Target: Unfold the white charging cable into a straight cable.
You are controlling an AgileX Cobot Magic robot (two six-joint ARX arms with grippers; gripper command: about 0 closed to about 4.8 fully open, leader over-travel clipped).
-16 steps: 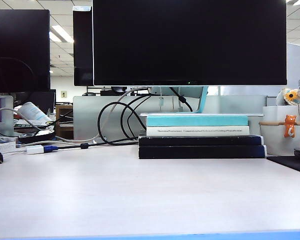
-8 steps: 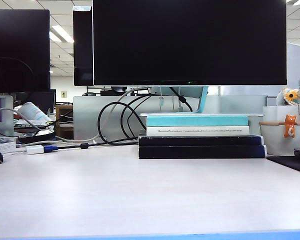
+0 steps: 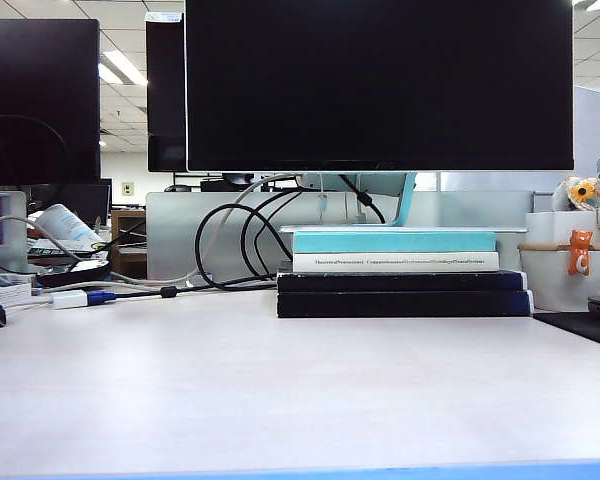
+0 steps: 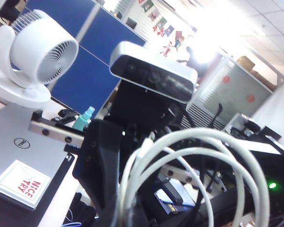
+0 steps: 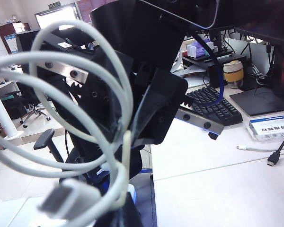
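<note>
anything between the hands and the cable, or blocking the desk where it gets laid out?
Nothing. Both hands, left and right, are shut on the coiled cable, off the exterior view. The desk front is bare; books sit at the back.

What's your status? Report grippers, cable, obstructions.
Left gripper and right gripper both shut on the white charging cable, out of exterior view. Cable coiled in loops. Nothing blocking seen.

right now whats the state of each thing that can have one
white charging cable: still looped in coils, held by both tools.
left tool: shut on the cable, out of the exterior view.
right tool: shut on the cable, plug end dangling beside it.
big monitor: screen dark.
desk fan: upright; spinning or not, unclear.
</note>
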